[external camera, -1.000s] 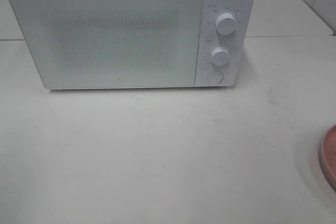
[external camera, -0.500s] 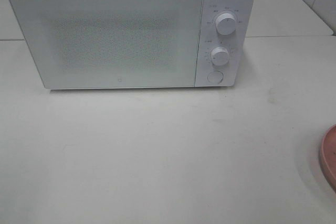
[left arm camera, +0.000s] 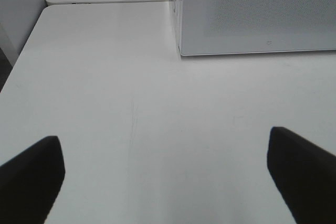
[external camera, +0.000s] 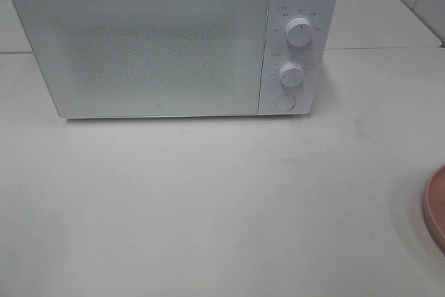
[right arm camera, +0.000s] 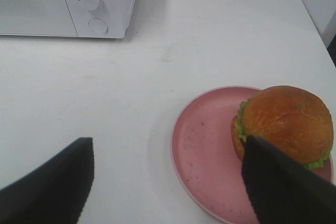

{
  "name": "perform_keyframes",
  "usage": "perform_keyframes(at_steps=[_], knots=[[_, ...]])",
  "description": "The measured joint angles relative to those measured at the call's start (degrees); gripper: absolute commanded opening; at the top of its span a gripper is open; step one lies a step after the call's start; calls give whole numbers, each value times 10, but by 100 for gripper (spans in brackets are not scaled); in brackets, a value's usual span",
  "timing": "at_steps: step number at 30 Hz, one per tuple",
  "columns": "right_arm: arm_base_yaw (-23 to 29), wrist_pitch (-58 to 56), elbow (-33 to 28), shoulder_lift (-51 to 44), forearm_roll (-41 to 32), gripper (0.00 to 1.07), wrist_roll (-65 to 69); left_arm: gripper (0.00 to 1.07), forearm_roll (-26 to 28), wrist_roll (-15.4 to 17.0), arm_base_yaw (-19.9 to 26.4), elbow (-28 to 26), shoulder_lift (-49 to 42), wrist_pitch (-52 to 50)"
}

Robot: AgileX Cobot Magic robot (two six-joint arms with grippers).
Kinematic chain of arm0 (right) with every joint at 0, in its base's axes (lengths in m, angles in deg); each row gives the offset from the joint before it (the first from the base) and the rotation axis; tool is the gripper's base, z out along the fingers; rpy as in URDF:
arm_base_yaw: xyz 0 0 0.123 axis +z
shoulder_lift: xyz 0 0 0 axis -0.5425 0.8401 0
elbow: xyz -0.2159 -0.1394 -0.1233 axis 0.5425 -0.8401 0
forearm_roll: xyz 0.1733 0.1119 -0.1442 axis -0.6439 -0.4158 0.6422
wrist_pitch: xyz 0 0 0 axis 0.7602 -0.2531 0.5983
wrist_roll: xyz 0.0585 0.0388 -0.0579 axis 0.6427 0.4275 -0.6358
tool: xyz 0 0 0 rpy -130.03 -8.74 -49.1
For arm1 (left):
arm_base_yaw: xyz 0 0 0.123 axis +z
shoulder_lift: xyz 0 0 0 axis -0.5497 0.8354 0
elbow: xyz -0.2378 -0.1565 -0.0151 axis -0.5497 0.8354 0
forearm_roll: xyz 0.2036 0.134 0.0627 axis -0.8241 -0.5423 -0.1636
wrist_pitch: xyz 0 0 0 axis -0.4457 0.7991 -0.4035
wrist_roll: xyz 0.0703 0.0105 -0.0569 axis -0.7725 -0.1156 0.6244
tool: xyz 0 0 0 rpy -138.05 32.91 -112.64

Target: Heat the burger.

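Observation:
The burger (right arm camera: 286, 121), with a glossy golden-brown bun and green lettuce at its edge, sits on a round pink plate (right arm camera: 205, 156) in the right wrist view. My right gripper (right arm camera: 168, 182) is open, its dark fingers (right arm camera: 50, 182) spread above the table short of the plate, one finger overlapping the burger's near side. My left gripper (left arm camera: 168, 174) is open and empty over bare table in front of the white microwave (external camera: 167, 43). The microwave door is shut. In the high view only the plate's edge (external camera: 434, 206) shows at the right; the burger and both grippers are out of view there.
The microwave has two round dials (external camera: 298, 33) and a round button (external camera: 284, 102) on its right panel. It also shows in the left wrist view (left arm camera: 257, 14) and the right wrist view (right arm camera: 68, 3). The white table's (external camera: 208, 206) left edge shows in the left wrist view.

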Motion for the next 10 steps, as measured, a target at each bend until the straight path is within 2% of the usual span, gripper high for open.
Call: perform_keyframes(at_steps=[10], knots=[[0, 0, 0, 0, 0, 76, 0, 101, 0, 0, 0, 0, 0, 0]])
